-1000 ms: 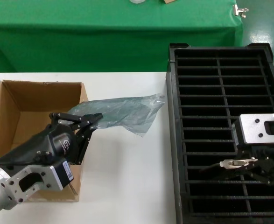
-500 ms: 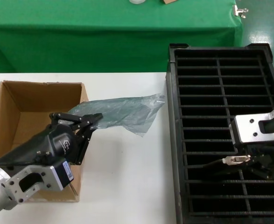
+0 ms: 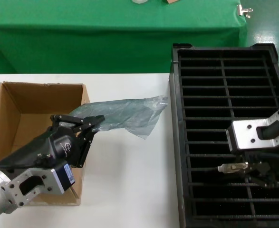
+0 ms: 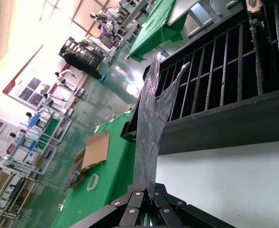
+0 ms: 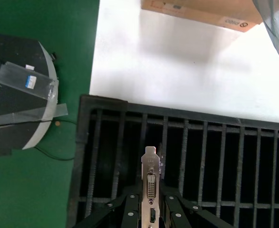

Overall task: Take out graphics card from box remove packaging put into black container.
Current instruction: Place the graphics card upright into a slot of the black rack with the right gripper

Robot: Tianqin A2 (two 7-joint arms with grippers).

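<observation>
My right gripper (image 3: 251, 169) is shut on the graphics card, its silver bracket (image 3: 232, 166) pointing left, low over the slots of the black container (image 3: 174, 118) near the front. In the right wrist view the bracket (image 5: 150, 183) stands upright between the jaws of that gripper (image 5: 150, 211), above the crate ribs (image 5: 106, 107). My left gripper (image 3: 94, 123) is shut on the end of the empty packaging (image 3: 125, 113), at the right wall of the open box (image 3: 15, 102). The bag (image 4: 151, 133) stretches from this gripper (image 4: 149, 198) toward the crate (image 4: 225, 114).
The white table (image 3: 129, 180) lies between box and crate. A green-draped table (image 3: 106, 33) stands behind. In the right wrist view, a black round object with tape (image 5: 15, 95) sits on the green floor beside the crate's corner.
My right gripper has carried the graphics card a little to the left over the crate slots. The left gripper and the bag have not moved.
</observation>
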